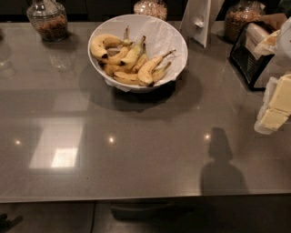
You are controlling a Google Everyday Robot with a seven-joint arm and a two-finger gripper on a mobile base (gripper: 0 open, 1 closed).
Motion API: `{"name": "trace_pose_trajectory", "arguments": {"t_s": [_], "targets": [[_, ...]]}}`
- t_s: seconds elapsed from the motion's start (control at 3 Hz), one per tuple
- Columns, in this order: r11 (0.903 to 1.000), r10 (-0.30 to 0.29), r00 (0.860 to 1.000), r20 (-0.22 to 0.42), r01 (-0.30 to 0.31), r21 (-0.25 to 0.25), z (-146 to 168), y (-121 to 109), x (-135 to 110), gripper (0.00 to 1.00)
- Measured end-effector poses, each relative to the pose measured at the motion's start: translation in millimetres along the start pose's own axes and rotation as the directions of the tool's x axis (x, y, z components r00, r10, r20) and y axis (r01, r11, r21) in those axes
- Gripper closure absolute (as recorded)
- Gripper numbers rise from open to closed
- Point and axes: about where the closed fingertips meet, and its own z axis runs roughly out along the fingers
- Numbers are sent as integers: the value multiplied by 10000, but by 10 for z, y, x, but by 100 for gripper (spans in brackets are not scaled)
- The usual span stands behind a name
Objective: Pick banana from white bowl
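A large round white bowl [169, 32], lined with white paper, stands at the far middle of the grey counter [136, 150]. Several yellow bananas [129, 61] with brown spots lie piled in its left and front part. My gripper [275, 107] shows as pale yellow and white blocks at the right edge of the camera view, well to the right of the bowl and nearer to me. It is above the counter, apart from the bowl, and nothing shows in it.
A glass jar with brown contents [47, 20] stands at the far left, another [150, 7] behind the bowl, a third [243, 18] at the far right. A white stand [200, 20] and a black holder [250, 59] are right of the bowl.
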Motion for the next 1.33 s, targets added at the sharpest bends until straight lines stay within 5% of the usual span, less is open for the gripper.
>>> {"name": "trace_pose_trajectory", "arguments": {"t_s": [0.33,0.67,1.0,1.33], "targets": [[10000,-15,10000,10,15,27,-5,-4,-5,0],[9935,-1091,9933,392,1077,366,-19,-157,-226,0],[9539,-2978,9501,931,2922,686,23,-375,-625,0],[8773,-4794,8678,1308,4699,975,96,-562,-1014,0]]}}
